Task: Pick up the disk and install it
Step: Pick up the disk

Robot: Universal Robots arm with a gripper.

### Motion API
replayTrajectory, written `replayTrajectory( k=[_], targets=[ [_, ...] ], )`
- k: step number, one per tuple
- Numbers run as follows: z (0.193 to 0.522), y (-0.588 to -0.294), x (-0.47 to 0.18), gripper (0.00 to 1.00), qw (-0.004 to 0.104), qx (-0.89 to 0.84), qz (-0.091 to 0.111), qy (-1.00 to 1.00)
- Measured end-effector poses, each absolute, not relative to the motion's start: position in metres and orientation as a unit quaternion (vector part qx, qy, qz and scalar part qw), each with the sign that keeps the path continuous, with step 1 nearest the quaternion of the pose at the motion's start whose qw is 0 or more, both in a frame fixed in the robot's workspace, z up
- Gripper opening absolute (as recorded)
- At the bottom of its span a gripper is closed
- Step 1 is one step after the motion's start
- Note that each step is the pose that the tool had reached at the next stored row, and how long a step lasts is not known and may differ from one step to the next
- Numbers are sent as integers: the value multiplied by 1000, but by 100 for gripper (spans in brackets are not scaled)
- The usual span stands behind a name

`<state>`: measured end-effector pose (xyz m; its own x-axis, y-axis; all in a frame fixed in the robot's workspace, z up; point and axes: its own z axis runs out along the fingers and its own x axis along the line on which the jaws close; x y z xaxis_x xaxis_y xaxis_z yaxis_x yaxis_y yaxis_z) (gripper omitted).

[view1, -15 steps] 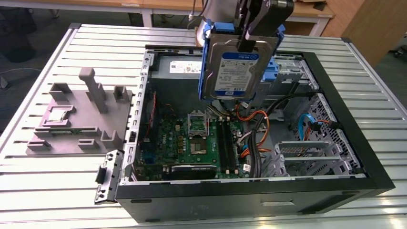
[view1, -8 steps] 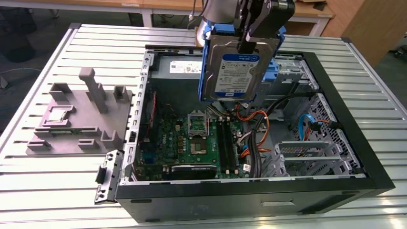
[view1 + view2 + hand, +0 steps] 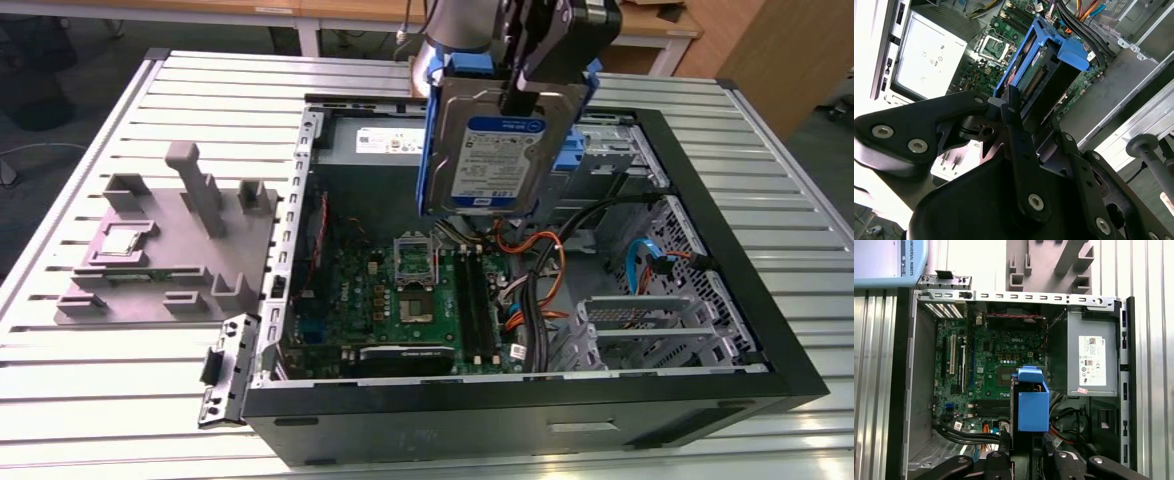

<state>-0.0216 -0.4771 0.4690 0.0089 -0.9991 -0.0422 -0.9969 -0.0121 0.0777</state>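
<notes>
My gripper (image 3: 529,92) is shut on the disk (image 3: 489,160), a silver-grey hard drive with a blue-and-white label and blue carrier rails. It hangs upright, held by its top end, above the open computer case (image 3: 727,250). In the exterior view it hovers over the rear middle of the case, above the motherboard (image 3: 400,300). In the first wrist view the disk (image 3: 1033,407) is seen end-on, with its blue carrier over the board, between the black fingers (image 3: 1004,442). The second wrist view shows the disk (image 3: 1041,67) reaching away from my gripper (image 3: 1029,112) toward the board.
A grey power-supply box (image 3: 1093,362) sits in the rear corner of the case. A metal drive cage (image 3: 654,325) stands at the exterior view's right, with orange and black cables (image 3: 541,270) beside it. On the slatted table a grey fixture block (image 3: 160,240) lies to the case's left.
</notes>
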Motion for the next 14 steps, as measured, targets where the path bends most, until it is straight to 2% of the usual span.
replayTrajectory(
  k=[14],
  targets=[
    [469,-482,-22,35,13,710,-42,-703]
  ],
)
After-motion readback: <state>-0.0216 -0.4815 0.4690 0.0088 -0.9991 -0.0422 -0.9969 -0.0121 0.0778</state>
